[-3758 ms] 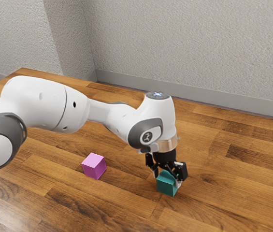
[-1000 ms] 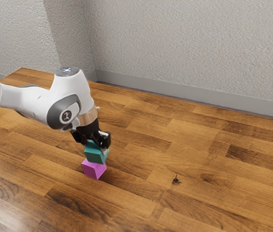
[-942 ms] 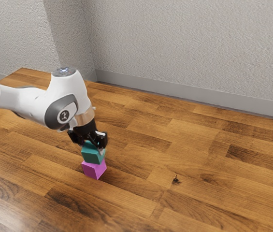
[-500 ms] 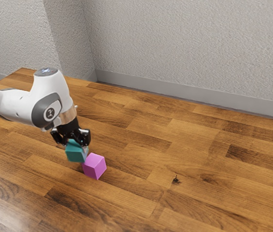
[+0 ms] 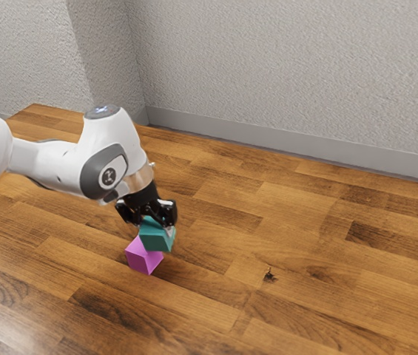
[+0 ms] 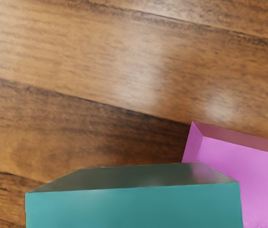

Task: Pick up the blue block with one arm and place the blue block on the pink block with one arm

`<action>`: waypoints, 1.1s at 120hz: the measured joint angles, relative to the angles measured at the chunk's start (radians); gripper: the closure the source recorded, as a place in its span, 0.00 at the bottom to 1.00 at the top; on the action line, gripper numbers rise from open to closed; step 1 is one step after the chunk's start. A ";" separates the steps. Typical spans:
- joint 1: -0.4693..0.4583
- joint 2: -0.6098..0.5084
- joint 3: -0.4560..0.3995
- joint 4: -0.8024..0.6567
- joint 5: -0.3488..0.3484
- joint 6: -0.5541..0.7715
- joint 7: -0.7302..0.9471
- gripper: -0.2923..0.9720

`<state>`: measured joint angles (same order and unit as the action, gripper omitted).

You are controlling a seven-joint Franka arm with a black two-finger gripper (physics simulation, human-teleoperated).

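My black gripper is shut on the teal-blue block, holding it from two sides. The block hangs just above the pink block, shifted toward the exterior view's right so it overlaps only the pink block's upper right corner. The pink block rests on the wooden floor. In the wrist view the teal-blue block sits close under my hand, and the pink block lies beside and below it, partly covered by it.
Wooden planks stretch toward the exterior view's right. A small dark mark lies on the floor right of the blocks. Grey walls and a baseboard stand behind.
Half a second ago my gripper held the block left of the pink block; it has moved right and now holds it above the pink block's right side.
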<state>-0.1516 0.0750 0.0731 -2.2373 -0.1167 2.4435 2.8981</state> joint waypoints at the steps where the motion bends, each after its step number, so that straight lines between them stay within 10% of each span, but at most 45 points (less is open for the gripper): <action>1: 0.002 0.002 -0.001 0.002 0.000 0.000 0.000 0.51; 82: 0.000 -0.046 0.008 -0.001 0.006 -0.105 0.000 0.53; 132: 0.014 -0.046 0.004 0.016 0.136 -0.185 0.000 0.55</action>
<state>-0.1371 0.0286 0.0773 -2.2217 0.0197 2.2590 2.8983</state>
